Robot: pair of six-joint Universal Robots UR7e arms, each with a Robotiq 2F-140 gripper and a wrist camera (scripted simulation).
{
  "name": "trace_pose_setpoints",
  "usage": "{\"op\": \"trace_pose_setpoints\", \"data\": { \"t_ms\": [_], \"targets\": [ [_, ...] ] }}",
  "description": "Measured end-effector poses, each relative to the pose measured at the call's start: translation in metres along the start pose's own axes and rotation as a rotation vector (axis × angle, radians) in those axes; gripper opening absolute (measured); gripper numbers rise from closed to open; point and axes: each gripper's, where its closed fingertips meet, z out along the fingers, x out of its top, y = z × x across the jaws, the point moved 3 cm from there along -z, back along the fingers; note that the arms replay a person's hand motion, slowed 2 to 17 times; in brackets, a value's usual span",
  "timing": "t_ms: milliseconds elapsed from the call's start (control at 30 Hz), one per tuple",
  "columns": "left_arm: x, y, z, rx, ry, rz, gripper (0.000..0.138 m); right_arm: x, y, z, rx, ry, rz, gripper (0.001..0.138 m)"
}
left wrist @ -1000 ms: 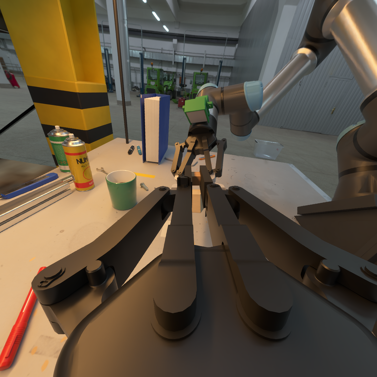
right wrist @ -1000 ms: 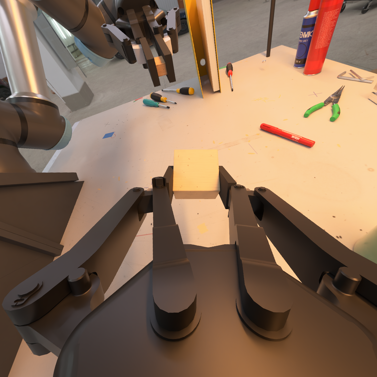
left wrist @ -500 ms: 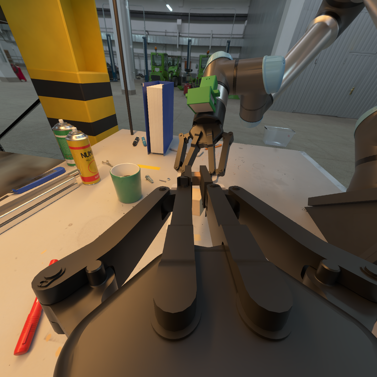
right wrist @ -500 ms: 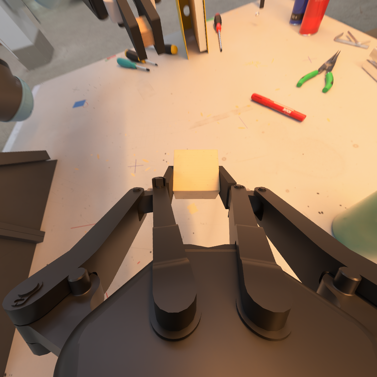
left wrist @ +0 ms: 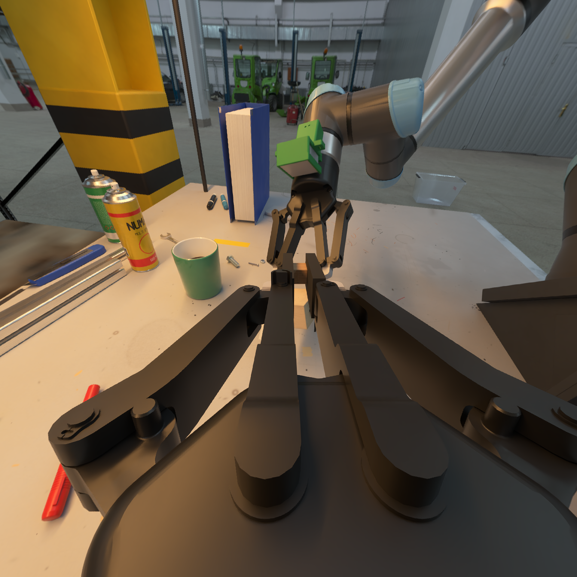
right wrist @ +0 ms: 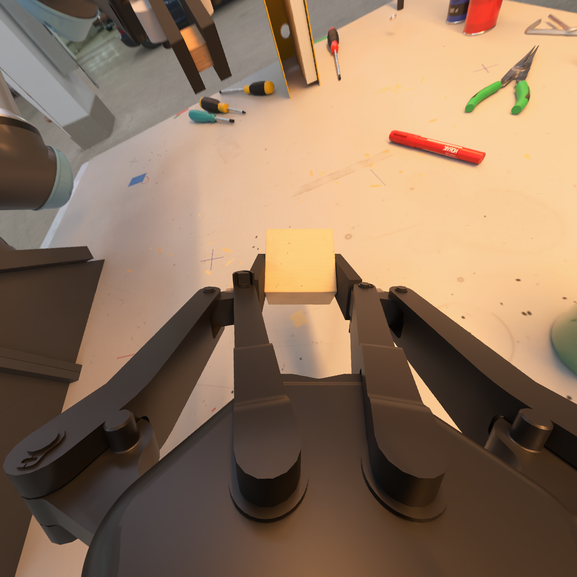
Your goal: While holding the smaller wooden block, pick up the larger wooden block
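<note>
The right gripper (right wrist: 299, 271) has its jaws clamped on the larger wooden block (right wrist: 299, 265), squarely between them; the left gripper (left wrist: 299, 274) grips the smaller wooden block (left wrist: 300, 271) aloft.

table (right wrist: 406, 249) | red marker (right wrist: 436, 147) | green pliers (right wrist: 502, 87) | green cup (left wrist: 196, 270)

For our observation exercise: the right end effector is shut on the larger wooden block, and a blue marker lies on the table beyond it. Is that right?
Not quite. In the right wrist view the marker is red, not blue. The rest holds: the right end effector is shut on the larger wooden block, and the marker lies on the table beyond it.
</note>
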Motion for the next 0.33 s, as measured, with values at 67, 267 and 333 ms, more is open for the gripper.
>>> {"op": "trace_pose_setpoints", "data": {
  "t_ms": [67, 267, 333],
  "targets": [
    [-0.003, -0.001, 0.001, 0.004, -0.019, -0.001, 0.011, 0.002, 0.0, -0.003, 0.004, 0.025, 0.003, 0.053],
    [-0.014, -0.004, 0.006, 0.02, -0.087, -0.013, 0.011, 0.011, -0.002, -0.014, 0.011, 0.1, -0.001, 0.053],
    [-0.018, -0.005, 0.009, 0.026, -0.108, -0.027, 0.011, 0.013, -0.002, -0.016, 0.009, 0.114, -0.006, 0.053]
  ]
}}
